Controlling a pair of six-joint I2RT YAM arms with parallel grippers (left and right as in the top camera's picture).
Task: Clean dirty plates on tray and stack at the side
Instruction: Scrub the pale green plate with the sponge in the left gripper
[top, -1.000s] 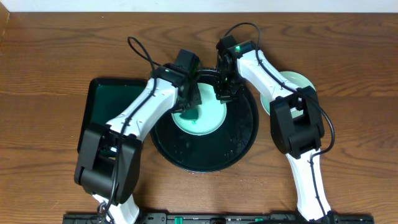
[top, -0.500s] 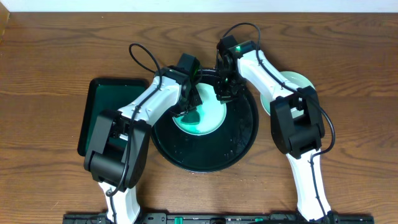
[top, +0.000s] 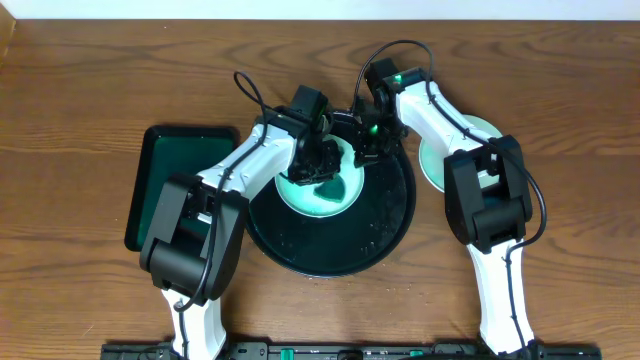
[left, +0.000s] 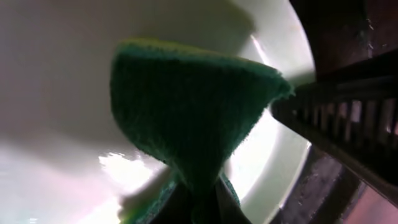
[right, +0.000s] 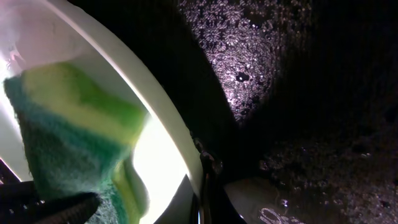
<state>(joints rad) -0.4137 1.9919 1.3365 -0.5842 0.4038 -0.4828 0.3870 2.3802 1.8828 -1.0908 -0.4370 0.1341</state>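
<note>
A pale turquoise plate (top: 322, 192) lies on the far half of the round black tray (top: 385, 225). My left gripper (top: 322, 168) is shut on a green sponge (left: 193, 118) and presses it onto the plate's face (left: 56, 93). My right gripper (top: 366, 150) is shut on the plate's far right rim (right: 158, 121), with the sponge (right: 68, 134) close beside it. Another pale plate (top: 472, 135) lies on the table to the right of the tray, partly hidden by the right arm. I cannot make out a third plate.
A rectangular dark-green tray (top: 172, 185) lies on the table to the left of the black tray, under the left arm. The black tray's wet floor (right: 280, 74) shows beside the plate. Both arms cross over the tray's far side.
My left gripper has moved right across the plate with the sponge. My right gripper has stayed in place, still on the rim.
</note>
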